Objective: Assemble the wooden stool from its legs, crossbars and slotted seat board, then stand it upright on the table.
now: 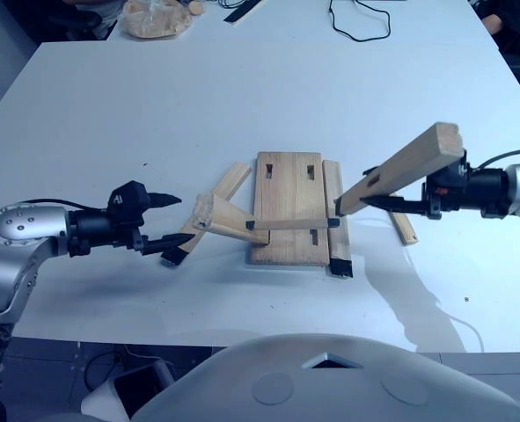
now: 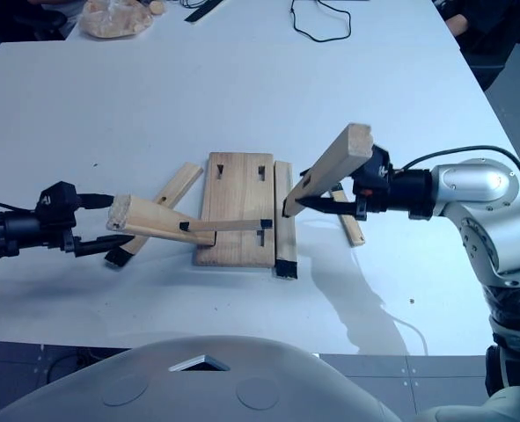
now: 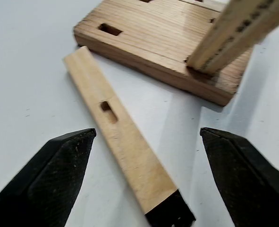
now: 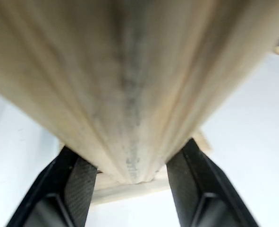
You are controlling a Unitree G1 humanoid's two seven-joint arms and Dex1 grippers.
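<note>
On the white table [image 1: 242, 105], seen from the head camera, a slotted seat board [image 1: 286, 189] is laid flat at the centre. A raised leg [image 1: 405, 165] is pinched by the right gripper [image 1: 374, 199] and slanted down toward the board's right side. A thin crossbar [image 1: 293, 223] is stretched across the board, from beside that leg's lower end to a tilted leg [image 1: 217, 220] on the left. The left gripper [image 1: 175, 221] is held just beside the tilted leg's outer end, its two fingers spread apart and nothing clasped. A flat leg [image 1: 233, 182] is laid on the table left of the board, and a black-tipped leg [image 1: 333, 198] along the board's right edge. A short stick [image 1: 405, 228] is left on the table to the right. At the far edge a bag [image 1: 157, 18] and a black cable [image 1: 358, 25] are seen.

From the left wrist, the spread fingers [image 3: 59, 179] are shown well apart, with the flat leg [image 3: 125, 146] and its black end lying between them on the table; the seat board [image 3: 153, 38] is seen beyond.

From the right wrist, the raised leg [image 4: 130, 80] is shown clamped between the two black fingers [image 4: 80, 187].
</note>
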